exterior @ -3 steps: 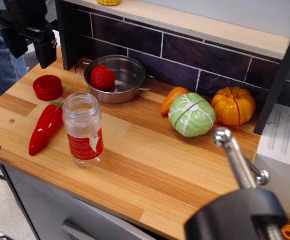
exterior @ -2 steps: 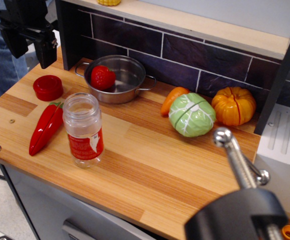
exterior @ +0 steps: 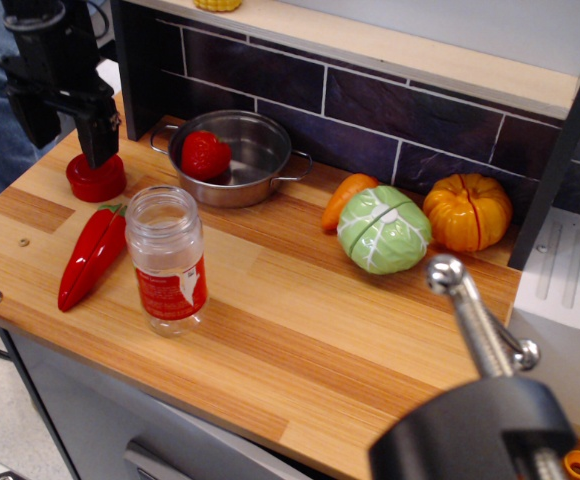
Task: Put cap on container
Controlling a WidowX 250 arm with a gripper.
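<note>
The red cap (exterior: 96, 180) lies flat on the wooden counter at the far left. The clear container (exterior: 167, 259), with a red-and-white label and an open threaded neck, stands upright in front of it, to the right. My black gripper (exterior: 67, 140) hangs open above and just left of the cap. Its right finger (exterior: 98, 132) reaches down to the cap's top edge and hides part of it. Its left finger (exterior: 37, 121) is off to the left of the cap. The jaws hold nothing.
A red chili pepper (exterior: 91, 256) lies left of the container. A steel pot (exterior: 238, 158) holding a red tomato (exterior: 205, 154) sits behind. An orange vegetable (exterior: 346, 199), cabbage (exterior: 383, 230) and pumpkin (exterior: 467, 212) stand at the right. A dark tiled wall (exterior: 370, 110) is behind; a clamp (exterior: 480, 400) is in the foreground.
My gripper has dropped lower and shifted slightly right, so that it now hangs close over the cap. The cap, container and other objects have not moved.
</note>
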